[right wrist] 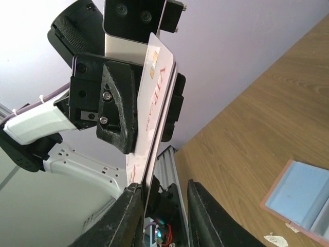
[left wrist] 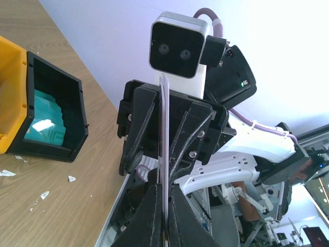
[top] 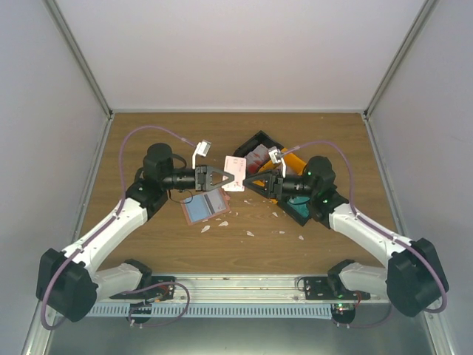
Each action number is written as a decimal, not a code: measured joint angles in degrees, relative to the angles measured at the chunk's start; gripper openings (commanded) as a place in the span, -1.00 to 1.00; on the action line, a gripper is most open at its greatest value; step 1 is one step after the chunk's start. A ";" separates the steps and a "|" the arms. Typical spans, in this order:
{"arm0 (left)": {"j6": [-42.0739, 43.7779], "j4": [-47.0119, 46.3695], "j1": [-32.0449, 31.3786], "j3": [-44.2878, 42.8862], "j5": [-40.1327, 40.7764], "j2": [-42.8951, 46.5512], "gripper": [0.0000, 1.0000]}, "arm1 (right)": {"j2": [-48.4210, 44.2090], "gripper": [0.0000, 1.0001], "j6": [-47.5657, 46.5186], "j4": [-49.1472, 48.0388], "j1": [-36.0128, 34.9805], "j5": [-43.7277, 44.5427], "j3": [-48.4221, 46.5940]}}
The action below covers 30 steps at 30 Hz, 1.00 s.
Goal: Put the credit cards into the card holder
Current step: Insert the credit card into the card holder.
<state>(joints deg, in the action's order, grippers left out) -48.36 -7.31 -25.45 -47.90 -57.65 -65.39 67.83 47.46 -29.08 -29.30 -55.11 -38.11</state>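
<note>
Red capitals run lengthwise down the white face of a credit card, seen from the right wrist: "VI", then what appears to read "CARD"; the letters between are unclear.

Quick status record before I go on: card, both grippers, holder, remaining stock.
card in play: red-and-white credit card, held above the table between the two arms
left gripper: shut on the credit card
right gripper: open, fingers either side of the card
card holder: open on the table, blue inside up, nearer the left arm
teal cards: in the black bin
stage: card not yet in holder
</note>
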 measured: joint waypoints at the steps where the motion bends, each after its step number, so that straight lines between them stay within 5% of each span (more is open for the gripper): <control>1: -0.09 -0.11 0.00 0.02 0.07 0.20 -1.00 | 0.11 -0.57 0.09 -0.13 0.00 -0.02 -0.07; 20: -0.96 -2.93 0.57 2.19 1.01 2.62 -1.00 | 7.02 -0.52 2.12 0.07 -0.87 -6.47 -6.45; 30: -1.55 -4.94 0.57 2.19 1.60 2.67 -1.00 | 10.49 -0.89 13.66 -12.83 -1.14 -9.64 -6.60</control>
<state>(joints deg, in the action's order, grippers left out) -49.91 -12.25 -24.88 -45.71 -56.05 -62.72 78.32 61.12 -41.91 -30.44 -64.75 -44.71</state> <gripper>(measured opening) 0.034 0.082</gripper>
